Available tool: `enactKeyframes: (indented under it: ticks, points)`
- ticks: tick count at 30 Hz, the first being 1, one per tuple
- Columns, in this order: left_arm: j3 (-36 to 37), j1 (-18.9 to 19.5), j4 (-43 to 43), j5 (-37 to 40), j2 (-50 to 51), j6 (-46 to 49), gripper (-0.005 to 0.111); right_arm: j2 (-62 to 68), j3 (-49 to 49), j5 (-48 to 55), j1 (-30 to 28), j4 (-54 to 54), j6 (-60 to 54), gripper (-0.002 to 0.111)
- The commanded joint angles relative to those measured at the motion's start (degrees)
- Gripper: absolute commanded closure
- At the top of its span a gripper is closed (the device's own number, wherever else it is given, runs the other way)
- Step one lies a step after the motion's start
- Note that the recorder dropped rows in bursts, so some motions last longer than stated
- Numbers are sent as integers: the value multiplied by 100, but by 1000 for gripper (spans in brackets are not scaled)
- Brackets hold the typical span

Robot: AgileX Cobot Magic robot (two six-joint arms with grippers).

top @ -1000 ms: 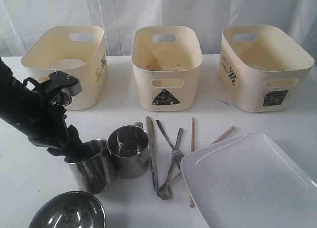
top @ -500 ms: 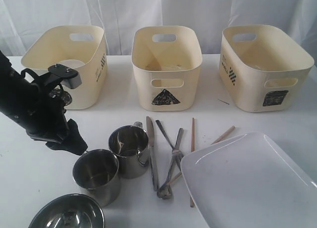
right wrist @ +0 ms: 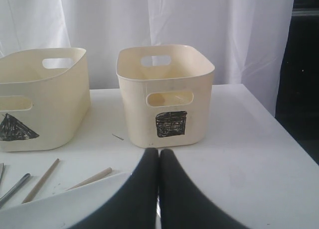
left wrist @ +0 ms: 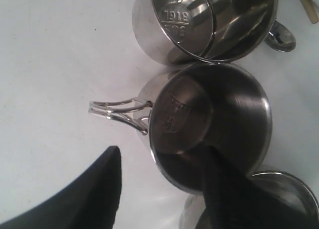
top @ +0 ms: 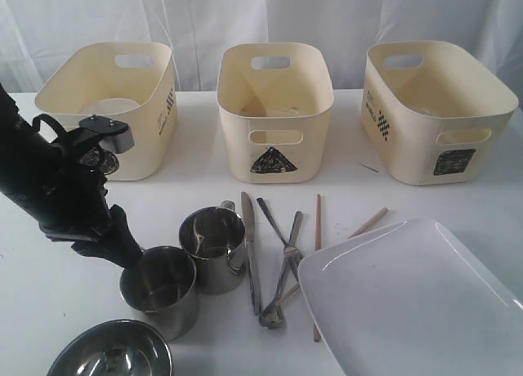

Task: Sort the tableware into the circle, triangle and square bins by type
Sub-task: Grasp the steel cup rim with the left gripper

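Two steel mugs stand side by side: the near mug (top: 160, 290) (left wrist: 219, 114) and the far mug (top: 214, 247) (left wrist: 209, 25). My left gripper (top: 129, 252) (left wrist: 162, 154) is open astride the near mug's rim, one finger inside and one outside by the wire handle. A steel bowl (top: 110, 353) lies nearest the front edge. Knife (top: 252, 253), fork and spoon (top: 282, 257) and chopsticks (top: 318, 261) lie beside the white plate (top: 417, 302). My right gripper (right wrist: 159, 152) is shut and empty above the plate's edge (right wrist: 60, 209).
Three cream bins stand at the back: the left bin (top: 151, 151), its mark hidden by my arm, holds something white; the triangle bin (top: 274, 127) is in the middle; the square bin (top: 433, 123) (right wrist: 167, 89) is on the right.
The near mug left my left gripper and now stands upright, slightly further right. The gripper drew back upward, then came down again over the mug's rim.
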Motion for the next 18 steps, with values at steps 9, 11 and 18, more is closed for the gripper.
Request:
enactKeyframes:
  ticks: [9, 11, 18]
  points:
    - [-31, -34, -70, 105, 189, -211, 53, -37, 39, -43, 13, -16, -40, 108]
    - [-31, -34, -70, 13, 228, -275, 53, -37, 39, -43, 13, -16, -40, 108]
    - [-31, -84, -111, -73, 386, -280, 53, -37, 39, -43, 13, -16, -40, 108]
